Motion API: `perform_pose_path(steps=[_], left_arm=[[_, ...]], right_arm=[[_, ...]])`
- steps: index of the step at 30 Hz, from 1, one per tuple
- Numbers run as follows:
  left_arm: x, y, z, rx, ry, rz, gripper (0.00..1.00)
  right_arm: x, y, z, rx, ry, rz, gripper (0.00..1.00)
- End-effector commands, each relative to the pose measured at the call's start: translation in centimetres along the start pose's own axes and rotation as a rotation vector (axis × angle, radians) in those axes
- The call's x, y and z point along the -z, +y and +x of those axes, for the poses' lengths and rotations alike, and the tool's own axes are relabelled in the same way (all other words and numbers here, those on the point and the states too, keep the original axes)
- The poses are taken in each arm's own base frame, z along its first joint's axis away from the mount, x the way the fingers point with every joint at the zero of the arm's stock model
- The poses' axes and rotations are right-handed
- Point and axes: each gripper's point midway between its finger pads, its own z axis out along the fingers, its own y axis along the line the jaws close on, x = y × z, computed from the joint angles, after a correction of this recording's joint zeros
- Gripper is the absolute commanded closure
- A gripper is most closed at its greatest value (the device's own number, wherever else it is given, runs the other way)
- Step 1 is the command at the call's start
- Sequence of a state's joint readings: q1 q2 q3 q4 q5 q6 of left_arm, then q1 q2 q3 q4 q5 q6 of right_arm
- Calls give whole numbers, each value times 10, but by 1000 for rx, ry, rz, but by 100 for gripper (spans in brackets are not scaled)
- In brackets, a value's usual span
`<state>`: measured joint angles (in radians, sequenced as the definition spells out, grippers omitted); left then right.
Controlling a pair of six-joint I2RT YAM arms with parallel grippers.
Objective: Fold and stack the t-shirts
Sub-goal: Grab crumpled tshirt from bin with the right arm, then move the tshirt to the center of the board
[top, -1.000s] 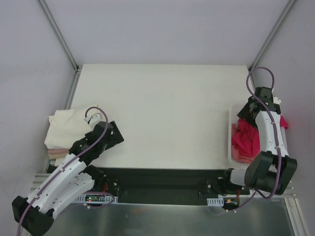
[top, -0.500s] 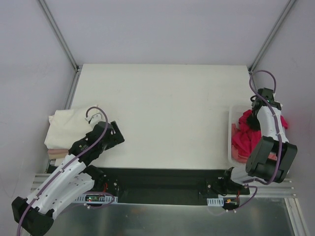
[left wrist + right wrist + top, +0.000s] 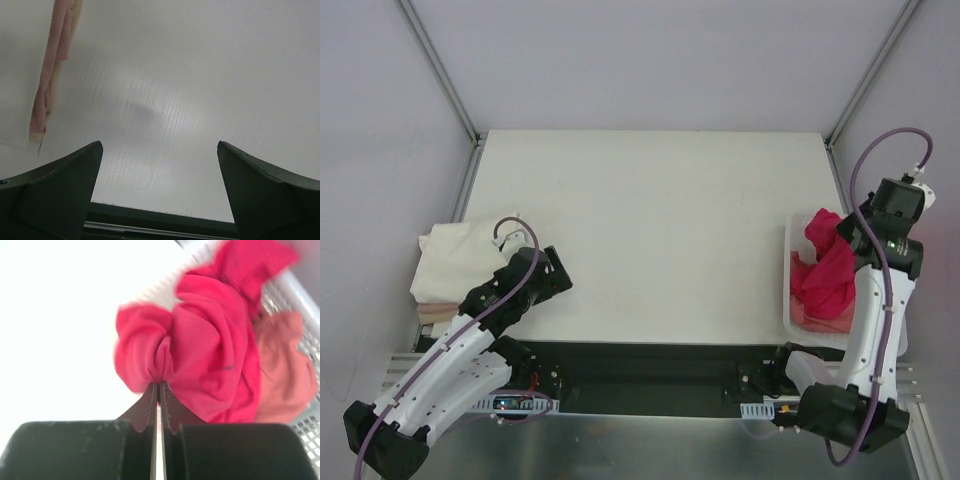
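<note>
**Step in hand: extract one shirt from the basket.**

Status:
- The right gripper point(image 3: 159, 385) is clamped on a pinched bunch of the crimson-pink t-shirt point(image 3: 210, 340), with its fingertips meeting on the cloth.
- From the top view, the shirt hangs below the raised right wrist at the table's 3 o'clock edge, over the white mesh basket point(image 3: 788, 290). Whether its lowest folds are free of the basket cannot be determined.
- The salmon-pink t-shirt point(image 3: 285, 375) lies in the basket, just beside the hanging cloth toward 4 o'clock in the right wrist view.
- The left gripper point(image 3: 159, 145) is spread wide and holds nothing. It hovers over bare table point(image 3: 660, 220) near 8 o'clock.
- The cream-white t-shirt point(image 3: 455, 260) lies folded at the 9 o'clock edge.

Procedure (recommended):
1. Raise the shirt vertically until all cloth clears the basket rim. Dragging it sideways early would probably snag the mesh or pull the salmon-pink shirt out with it.
2. Carry it toward 9 o'clock, to the open centre of the table.
3. Lower it so the hanging end touches first, then draw it along to lay it flat.
4. The grip is on a bunch, not a hem, so expect to re-grip. Bring the left gripper in to take a shoulder or hem and spread the cloth before folding.
</note>
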<state>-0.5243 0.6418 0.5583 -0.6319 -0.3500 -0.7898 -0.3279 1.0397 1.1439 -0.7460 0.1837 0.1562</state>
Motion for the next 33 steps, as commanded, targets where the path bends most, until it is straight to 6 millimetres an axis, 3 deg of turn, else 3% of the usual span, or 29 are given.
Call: perform_pose_path(steps=[1, 3, 4, 7, 8, 10, 11, 13, 15, 18, 20, 23, 24, 25, 27, 28, 30, 31, 32, 33], left_arm=[[-5, 0, 1, -14, 0, -16, 1], [-6, 2, 2, -16, 4, -25, 1], [-7, 1, 2, -17, 5, -24, 1], [-6, -1, 3, -19, 13, -10, 1], [-5, -2, 3, -21, 12, -4, 1], [-5, -1, 2, -17, 4, 0, 1], [-5, -1, 3, -7, 2, -1, 1], [-4, -2, 2, 0, -4, 15, 1], [-2, -5, 4, -10, 6, 34, 1], [0, -5, 4, 4, -6, 49, 1], [2, -7, 3, 13, -10, 67, 1], [4, -7, 3, 0, -14, 82, 1], [5, -8, 3, 6, -18, 88, 1], [5, -8, 3, 17, -18, 89, 1], [5, -9, 7, 22, -6, 105, 1], [7, -10, 7, 16, -4, 111, 1], [8, -12, 8, 32, 1, 127, 1], [8, -12, 10, 38, 7, 126, 1], [8, -13, 10, 44, 6, 132, 1], [9, -13, 10, 45, 10, 137, 1]], right_arm=[[89, 48, -67, -25, -260, -317, 99], [119, 68, -84, -33, -325, -447, 99], [149, 82, -100, -21, -375, -539, 100], [190, 110, -124, 10, -421, -688, 99], [221, 122, -139, 23, -476, -767, 99], [247, 152, -144, 47, -431, -940, 99], [285, 165, -156, 75, -490, -1054, 99], [309, 188, -158, 98, -459, -1208, 100], [357, 202, -167, 129, -528, -1351, 100], [389, 232, -171, 130, -502, -1527, 99], [415, 248, -159, 148, -454, -1678, 100], [425, 276, -133, 185, -333, -1795, 99], [418, 289, -123, 208, -294, -1809, 99], [424, 296, -105, 243, -233, -1860, 99], [414, 310, -85, 266, -144, -1870, 99], [400, 320, -69, 274, -73, -1854, 99], [375, 327, -54, 274, -18, -1804, 99], [347, 333, -36, 288, 37, -1740, 99], [332, 330, -29, 302, 45, -1690, 99], [301, 331, -31, 320, -18, -1580, 99]])
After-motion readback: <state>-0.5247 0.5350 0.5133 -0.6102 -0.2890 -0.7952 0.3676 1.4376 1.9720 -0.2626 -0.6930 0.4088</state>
